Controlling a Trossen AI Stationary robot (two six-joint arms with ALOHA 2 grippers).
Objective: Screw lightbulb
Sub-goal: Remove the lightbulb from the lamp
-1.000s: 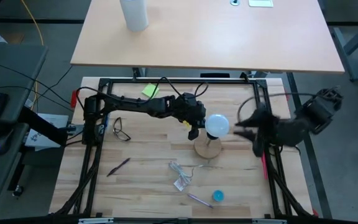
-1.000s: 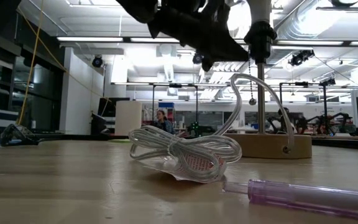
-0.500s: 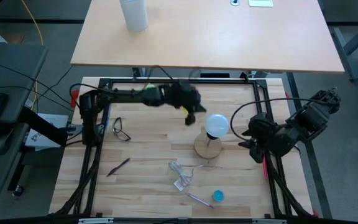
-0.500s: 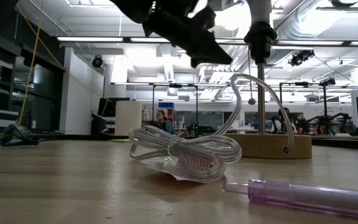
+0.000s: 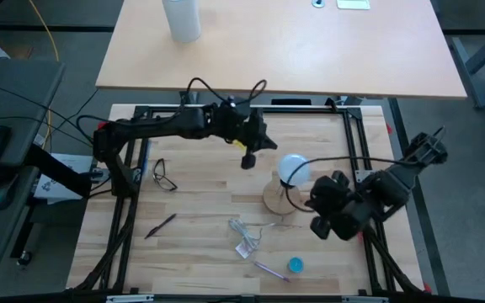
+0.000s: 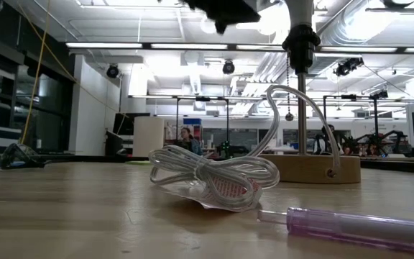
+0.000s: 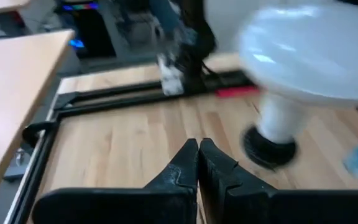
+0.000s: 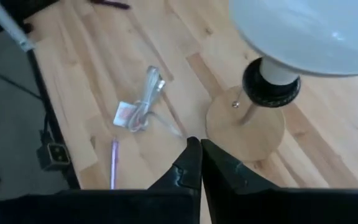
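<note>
The white frosted lightbulb (image 5: 294, 168) sits globe-up with its screw base in the black socket (image 8: 271, 90) of a stand on the round wooden disc (image 5: 279, 200). It also shows in the left wrist view (image 7: 309, 56) and the right wrist view (image 8: 316, 31). My left gripper (image 5: 247, 160) is shut and empty, to the far left of the bulb and apart from it; its shut fingers show in the left wrist view (image 7: 197, 157). My right gripper (image 5: 318, 220) is shut and empty, to the near right of the disc (image 8: 197, 158).
A coiled clear cable with a paper tag, a purple pen (image 5: 269, 269) and a blue cap (image 5: 295, 265) lie near the front. Glasses (image 5: 164, 175) and a black pen (image 5: 160, 225) lie at the left. A black frame (image 5: 226, 110) borders the table. A white cylinder (image 5: 182, 18) stands on the far desk.
My left gripper has drawn away from the bulb, going up and toward the table's far left. My right gripper has swung from the right side toward the near edge and in toward the wooden disc. The bulb stays in the socket.
</note>
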